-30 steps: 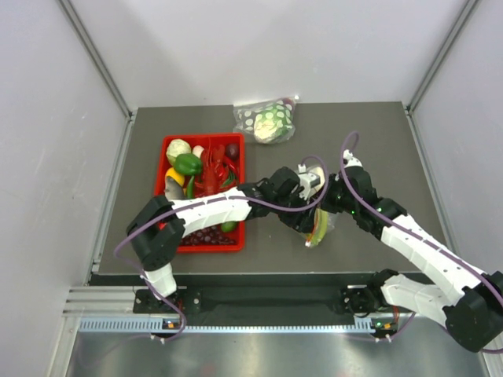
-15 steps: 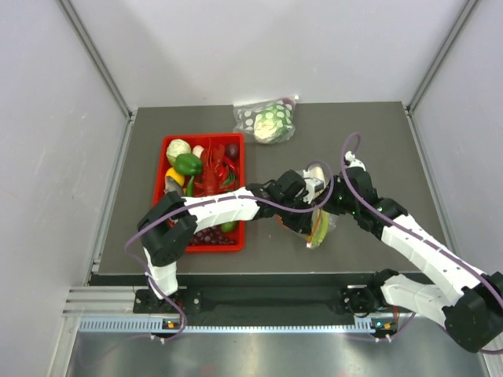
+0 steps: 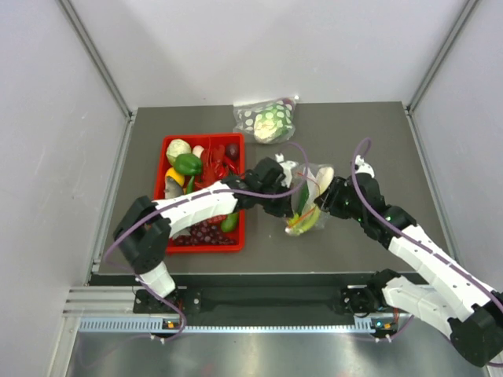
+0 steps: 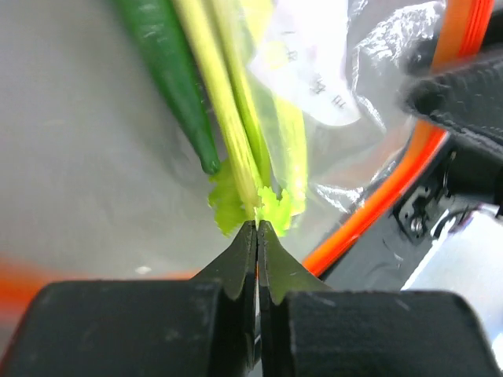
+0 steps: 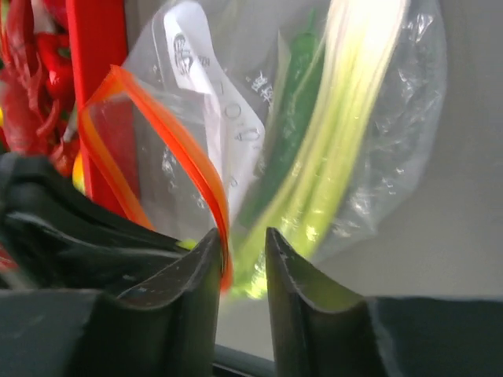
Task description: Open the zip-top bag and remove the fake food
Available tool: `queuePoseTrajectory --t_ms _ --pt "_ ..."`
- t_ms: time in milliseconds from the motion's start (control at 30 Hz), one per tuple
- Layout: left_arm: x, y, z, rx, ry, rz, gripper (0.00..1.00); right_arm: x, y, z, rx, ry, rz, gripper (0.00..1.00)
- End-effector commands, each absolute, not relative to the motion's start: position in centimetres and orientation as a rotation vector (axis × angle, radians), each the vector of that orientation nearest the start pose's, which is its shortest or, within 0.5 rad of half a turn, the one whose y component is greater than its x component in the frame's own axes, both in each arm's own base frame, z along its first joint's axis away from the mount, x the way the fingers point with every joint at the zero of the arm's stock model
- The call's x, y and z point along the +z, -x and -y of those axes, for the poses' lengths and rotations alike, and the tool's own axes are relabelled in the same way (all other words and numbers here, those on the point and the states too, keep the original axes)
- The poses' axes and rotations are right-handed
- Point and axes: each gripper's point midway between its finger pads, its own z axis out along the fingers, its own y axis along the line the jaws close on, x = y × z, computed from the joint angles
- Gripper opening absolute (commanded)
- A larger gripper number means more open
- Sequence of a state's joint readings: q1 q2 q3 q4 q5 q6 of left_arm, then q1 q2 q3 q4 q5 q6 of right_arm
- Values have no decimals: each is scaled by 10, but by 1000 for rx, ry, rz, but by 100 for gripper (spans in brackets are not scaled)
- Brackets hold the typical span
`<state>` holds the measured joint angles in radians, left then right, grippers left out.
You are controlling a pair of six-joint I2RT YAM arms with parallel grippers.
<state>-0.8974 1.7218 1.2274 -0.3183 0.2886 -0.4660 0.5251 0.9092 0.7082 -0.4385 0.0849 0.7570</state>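
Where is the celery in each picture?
Top view: the celery lies in the zip-top bag, centre, right of the red tray.
Left wrist: upper middle, its leafy end at the shut left end effector's tips.
Right wrist: upper right.
Shared landmark: the orange zip strip, in both wrist views.

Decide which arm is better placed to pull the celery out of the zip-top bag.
Left. The left gripper is shut, its tips at the celery bunch's leafy end, inside the zip-top bag; the right gripper only straddles the orange zip strip, jaws apart.
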Motion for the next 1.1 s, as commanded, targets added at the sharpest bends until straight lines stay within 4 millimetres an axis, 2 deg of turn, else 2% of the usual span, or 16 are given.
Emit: queuePoseTrajectory --t_ms 0,33,67,100,233,400,500,800,833,933,1033,1067 --pt "132 -238 370 -948 -563 -2437 0 158 -247 -145 553 -366 -2225 50" --pt "129 -238 364 -956 -543 -2451 0 157 -245 -144 549 -370 -2228 57" --pt "129 -239 363 -964 -529 -2451 0 155 -246 -143 542 -377 -2230 68" --pt "132 -240 363 -980 -518 -2438 0 151 -246 -140 524 -394 -2234 72" --pt "134 -241 362 -1011 -504 -2444 0 133 -245 -135 486 -433 -2262 75" --pt "140 -243 364 -1057 -478 -2435 0 98 -243 -142 504 -441 -2321 75" --pt "142 -243 365 -1092 -469 -2436 0 81 -242 -147 532 -445 -2345 75" --pt "140 -240 364 -1134 -455 -2448 0 64 -261 -152 594 -422 -2308 72" --pt "139 -239 364 -1135 -458 -2451 0 64 -266 -153 613 -418 -2289 70" --pt "140 -240 364 -1147 -450 -2453 0 48 -263 -150 646 -429 -2310 60" --pt "138 -240 364 -1159 -448 -2461 0 41 -265 -149 654 -403 -2314 50" --pt "137 -240 364 -1161 -450 -2466 0 44 -269 -150 671 -397 -2293 48"
